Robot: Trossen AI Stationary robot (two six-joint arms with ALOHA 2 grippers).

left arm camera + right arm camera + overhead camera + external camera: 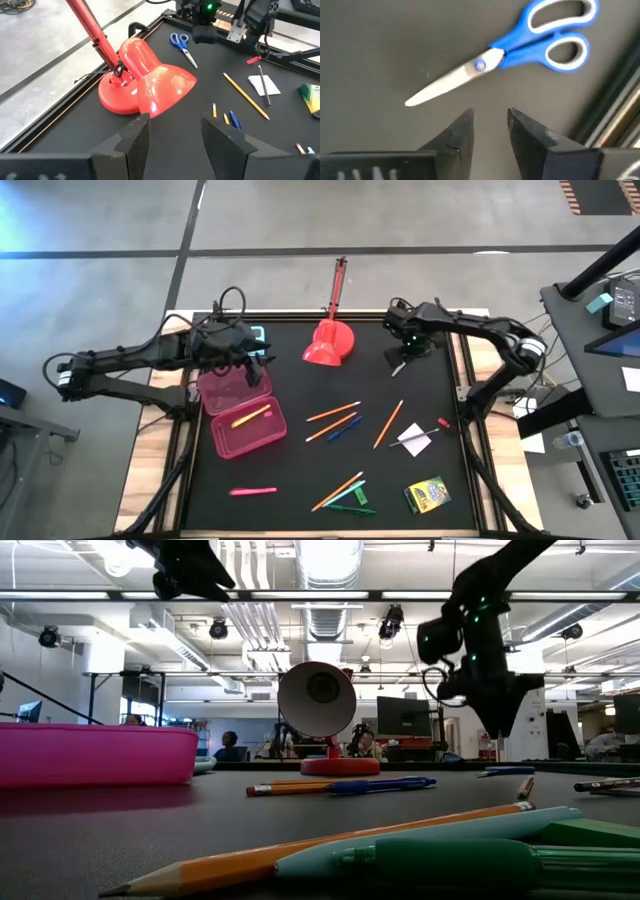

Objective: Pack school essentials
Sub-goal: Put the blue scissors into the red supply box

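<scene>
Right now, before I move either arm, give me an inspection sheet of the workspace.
Surface: black mat, flat.
Job's things: scissors on the mat, untouched; yellow highlighter in the pink case; pink highlighter, pencils, crayon box and white square loose.
Clutter: red desk lamp.
Grippers: right end effector above the scissors, fingers apart, empty; left end effector open, over the case.
Cables: bundle on the left arm.
Surroundings: desk with monitors on the right.
</scene>
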